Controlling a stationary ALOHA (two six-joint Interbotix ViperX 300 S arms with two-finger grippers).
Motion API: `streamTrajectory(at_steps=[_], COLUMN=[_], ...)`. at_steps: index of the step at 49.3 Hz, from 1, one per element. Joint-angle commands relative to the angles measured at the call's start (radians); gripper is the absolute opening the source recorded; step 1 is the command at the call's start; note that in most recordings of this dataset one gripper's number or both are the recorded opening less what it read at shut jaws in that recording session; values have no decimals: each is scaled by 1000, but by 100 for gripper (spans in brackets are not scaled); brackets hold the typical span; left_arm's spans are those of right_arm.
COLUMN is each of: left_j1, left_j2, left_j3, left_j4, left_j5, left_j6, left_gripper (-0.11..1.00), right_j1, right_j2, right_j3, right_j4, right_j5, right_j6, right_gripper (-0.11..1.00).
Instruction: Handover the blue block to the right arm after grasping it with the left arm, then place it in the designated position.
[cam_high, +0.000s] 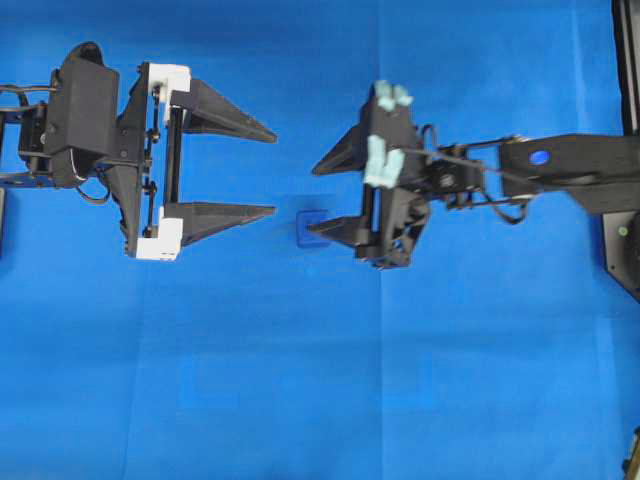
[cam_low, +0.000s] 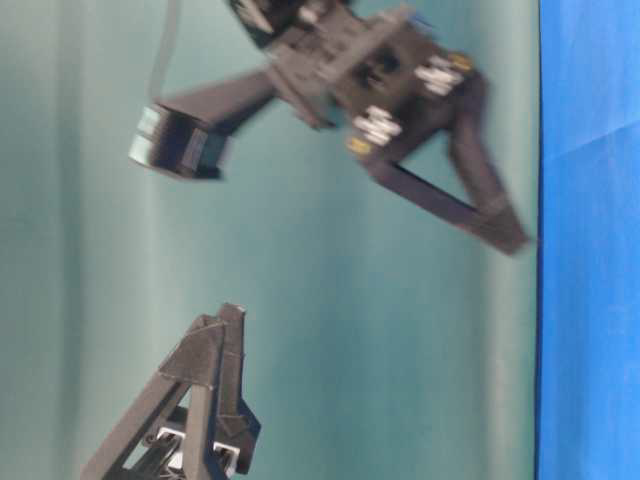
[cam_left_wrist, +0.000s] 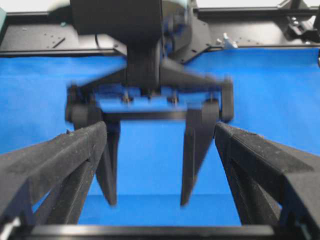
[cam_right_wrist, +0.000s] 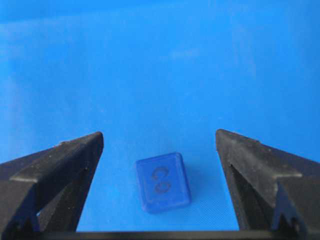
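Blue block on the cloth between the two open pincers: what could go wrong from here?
1. The blue block lies loose on the cloth, below the wide-open fingers of the right pincer; a careless descent might clip it and shift it.
2. In the overhead view one right finger tip partly covers the block, but it is well above it, without contact.
3. The left pincer waits open, facing the right one closely; a forward move risks a collision.
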Motion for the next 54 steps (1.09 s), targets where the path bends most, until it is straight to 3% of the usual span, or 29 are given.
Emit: streamTrajectory(at_steps=[1, 29, 39, 54], left_j1=[2, 2, 2, 2], left_j2=[-20, -20, -20, -18], left_j3=[-20, -23, -23, -25], left_j4=[2, 2, 2, 2], left_j5=[-6, -6, -6, -6], left_j6=[0, 0, 0, -2], left_gripper=[93, 93, 93, 93], right_j1=[3, 3, 3, 3], right_j2=[-74, -410, -480, -477], right_j3=[-3, 58, 91, 92], right_j4=[-9, -41, -51, -89], right_j5=[29, 276, 287, 252], right_j6=[-2, -2, -2, -2], right_gripper=[89, 89, 89, 88])
